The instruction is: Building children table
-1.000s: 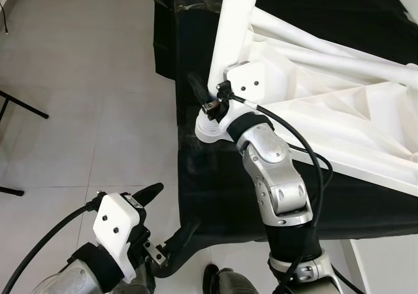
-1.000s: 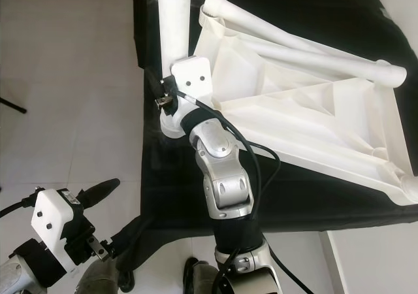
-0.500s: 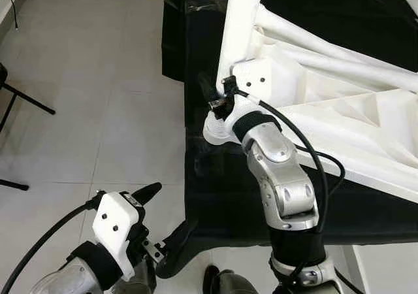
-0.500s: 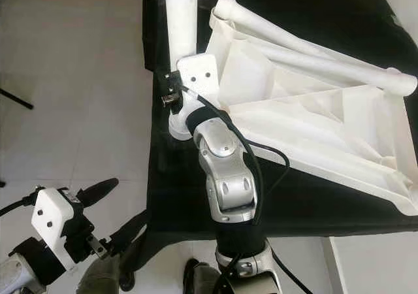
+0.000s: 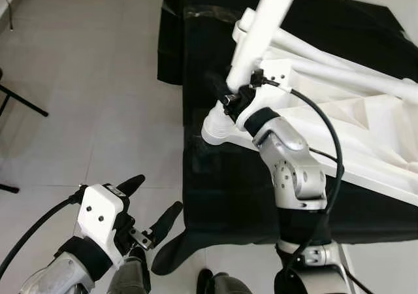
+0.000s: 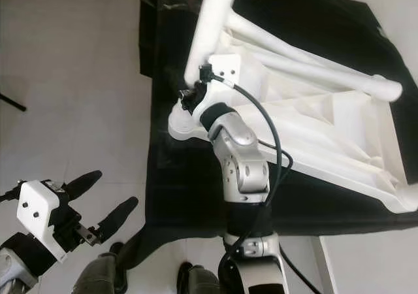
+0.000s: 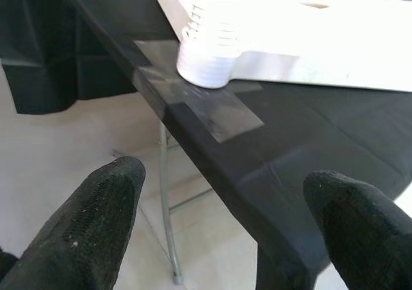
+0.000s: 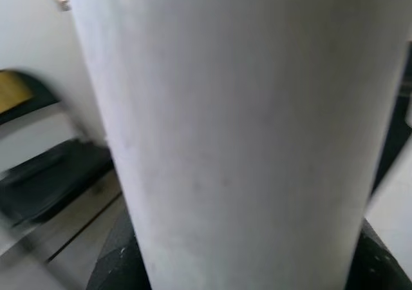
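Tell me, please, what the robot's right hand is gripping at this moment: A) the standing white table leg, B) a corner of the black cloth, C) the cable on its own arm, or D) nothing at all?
A: the right hand is closed around the standing white table leg just above its corner socket, and the right wrist view shows the white tube between its fingers.

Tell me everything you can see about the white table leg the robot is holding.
The white table leg is a long, smooth round tube, matte and plastic-looking. It stands tilted, its top leaning toward the robot's right and running out of frame. Its lower end meets a ribbed round socket at the corner of the upturned white tabletop, which lies on a black-covered surface. The right hand is closed around the leg just above the socket; the wrist view shows black fingers on both sides.
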Controlling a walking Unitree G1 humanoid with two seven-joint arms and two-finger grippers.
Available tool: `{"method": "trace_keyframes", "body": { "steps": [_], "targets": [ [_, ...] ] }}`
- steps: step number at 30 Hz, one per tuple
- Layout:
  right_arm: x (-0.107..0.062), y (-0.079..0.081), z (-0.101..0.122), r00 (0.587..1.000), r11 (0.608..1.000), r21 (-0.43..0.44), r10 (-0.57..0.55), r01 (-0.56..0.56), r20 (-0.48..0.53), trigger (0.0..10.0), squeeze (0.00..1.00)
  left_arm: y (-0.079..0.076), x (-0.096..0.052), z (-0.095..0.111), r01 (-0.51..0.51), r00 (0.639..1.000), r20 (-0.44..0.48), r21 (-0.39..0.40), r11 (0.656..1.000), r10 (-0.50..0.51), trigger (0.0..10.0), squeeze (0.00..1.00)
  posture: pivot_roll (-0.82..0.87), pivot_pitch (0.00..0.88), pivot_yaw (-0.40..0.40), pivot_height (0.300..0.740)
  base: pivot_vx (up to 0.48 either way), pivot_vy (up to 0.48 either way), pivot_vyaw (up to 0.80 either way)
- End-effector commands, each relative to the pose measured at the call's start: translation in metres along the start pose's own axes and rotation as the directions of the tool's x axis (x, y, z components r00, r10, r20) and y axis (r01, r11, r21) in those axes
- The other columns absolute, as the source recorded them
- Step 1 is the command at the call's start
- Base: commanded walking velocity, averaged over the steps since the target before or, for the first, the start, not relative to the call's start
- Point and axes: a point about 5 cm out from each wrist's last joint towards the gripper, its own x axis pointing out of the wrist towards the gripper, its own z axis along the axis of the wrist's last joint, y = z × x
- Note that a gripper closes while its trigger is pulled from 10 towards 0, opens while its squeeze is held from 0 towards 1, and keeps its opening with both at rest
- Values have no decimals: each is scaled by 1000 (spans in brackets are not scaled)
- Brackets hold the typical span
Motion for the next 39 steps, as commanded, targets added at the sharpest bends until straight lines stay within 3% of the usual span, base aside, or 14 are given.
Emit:
{"method": "trace_keyframes", "body": {
  "steps": [1,3,4,8,17,20,22,23,25,29,31,35,36,39],
  "targets": [
    [5,12,-5,979,975,85,202,-204,28,10000,0,-4,0,-4,22,1000,-11,-27,999,-22,10000,0,-5,329,-149,740,0,0,0],
    [7,11,5,938,938,10,345,-345,30,10000,0,-4,0,-4,25,1000,-11,-30,999,-25,10000,0,-1,329,-150,740,0,0,0],
    [7,11,5,938,938,10,345,-345,30,10000,0,-4,0,-4,25,1000,-11,-30,999,-25,10000,0,-1,329,-150,740,0,0,0],
    [15,2,9,864,863,-45,502,-503,-26,10000,0,-6,-1,-4,27,1000,-11,-31,999,-27,10000,0,9,328,-153,740,0,0,0],
    [22,-6,-3,865,864,-40,499,-501,-56,10000,0,-7,-2,-2,26,1000,-10,-27,999,-26,10000,0,19,342,-157,740,0,0,0],
    [17,-4,-20,909,907,-86,404,-412,-99,10000,0,-8,-4,-2,25,1000,-12,-25,999,-25,10000,0,17,347,-155,740,0,0,0],
    [17,-4,-20,909,907,-86,404,-412,-99,10000,0,-8,-4,-2,25,1000,-12,-25,999,-25,10000,0,17,347,-155,740,0,0,0],
    [13,-2,-32,934,934,-103,325,-341,-145,10000,0,-8,-4,-2,26,1000,-13,-25,999,-26,10000,0,11,350,-152,740,0,0,0],
    [13,-2,-32,934,934,-103,325,-341,-145,10000,0,-8,-4,-2,26,1000,-13,-25,999,-26,10000,0,11,350,-152,740,0,0,0],
    [1,1,-55,968,985,-119,98,-128,-230,10000,0,-5,-3,-2,25,1000,-14,-29,999,-25,10000,0,-6,341,-144,740,0,0,0],
    [1,1,-55,968,985,-119,98,-128,-230,10000,0,-5,-3,-2,25,1000,-14,-29,999,-25,10000,0,-6,341,-144,740,0,0,0],
    [-3,-4,-63,954,988,-156,-45,-1,-295,10000,0,-1,-3,-3,-2,1000,-8,-30,1000,1,10000,0,-5,328,-143,740,0,0,0],
    [-6,-14,-66,928,976,-177,-181,128,-326,10000,0,5,-3,1,-30,1000,5,-22,999,30,10000,0,1,320,-144,740,0,0,0],
    [-8,-20,-68,896,953,-179,-291,243,-335,10000,0,13,-1,7,-54,998,25,-6,999,54,10000,0,7,312,-145,740,0,0,0]
  ]
}}
